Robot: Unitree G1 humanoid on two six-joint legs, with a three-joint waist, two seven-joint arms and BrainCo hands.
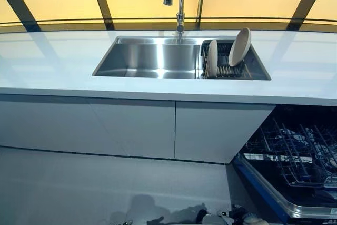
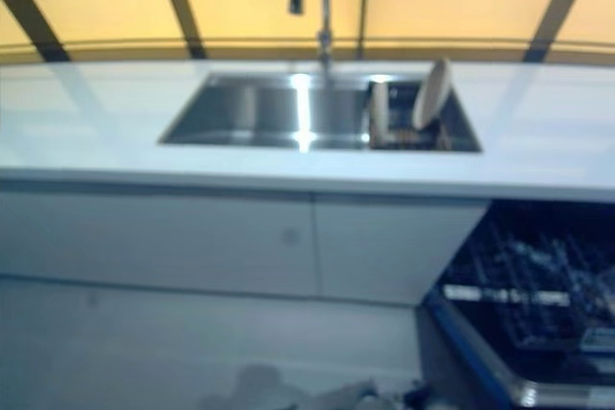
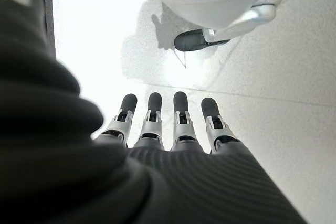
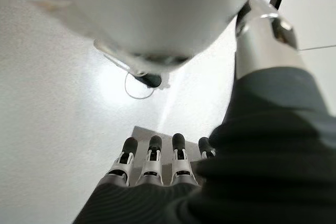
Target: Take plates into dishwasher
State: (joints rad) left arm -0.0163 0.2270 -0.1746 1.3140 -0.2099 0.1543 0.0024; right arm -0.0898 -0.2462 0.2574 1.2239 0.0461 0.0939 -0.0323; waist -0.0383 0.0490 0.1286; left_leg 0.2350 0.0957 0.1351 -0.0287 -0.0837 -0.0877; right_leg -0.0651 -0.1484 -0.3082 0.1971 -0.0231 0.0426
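Both my hands hang low, pointing down at the floor. My left hand [image 3: 168, 129] has straight, relaxed fingers, holding nothing; my right hand [image 4: 152, 166] looks the same, its thumb possibly hidden. At twelve o'clock, two plates [image 1: 239, 46] stand on edge in the sink [image 1: 152, 59] rack. The dishwasher [image 1: 295, 156] rack sits pulled out at four o'clock.

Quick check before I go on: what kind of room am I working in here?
Most likely a kitchen: a steel sink with a tall tap is set in a white counter, two plates stand in a rack inside the sink, and an open dishwasher sits under the counter on the right.
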